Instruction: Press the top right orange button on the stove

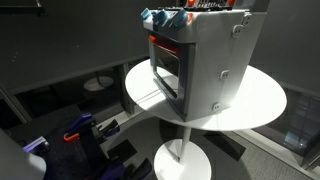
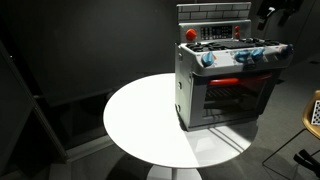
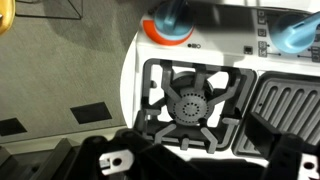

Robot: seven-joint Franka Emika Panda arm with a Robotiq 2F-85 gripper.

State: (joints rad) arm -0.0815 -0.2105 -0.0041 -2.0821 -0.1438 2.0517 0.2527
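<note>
One stove (image 2: 225,85) on show, folks, and it stands upright on the round white bench (image 2: 135,125), set towards one edge rather than in the middle. In both exterior views the grey metal box is plain to see, and in an exterior view the dark glass door (image 2: 235,92) faces the camera with a red handle across its front. Blue knobs (image 2: 207,58) line the front of the top, just above the door. Behind them, at a back corner of the top, sits a red-orange button (image 2: 190,34).

Up high, the gripper (image 2: 272,14) hangs as a dark shape at the top edge of the frame, over the far end of the stove and clear of its top. Nothing is touching there.

Over to the wrist view: the camera looks straight down on the cooktop. A grey burner grate (image 3: 195,105) fills the centre, with a ribbed griddle plate (image 3: 285,100) just beside it. At the top of the view a round orange marking shows at one corner, partly under a blue blur, and another blue blur sits at the opposite corner. Dark gripper parts cross the bottom edge, hovering over the front of the grate.

Are the fingers spread or pressed together? I cannot tell; they merge into one dark mass.

Below the bench, a white pedestal foot (image 1: 185,160) rests on the floor.
</note>
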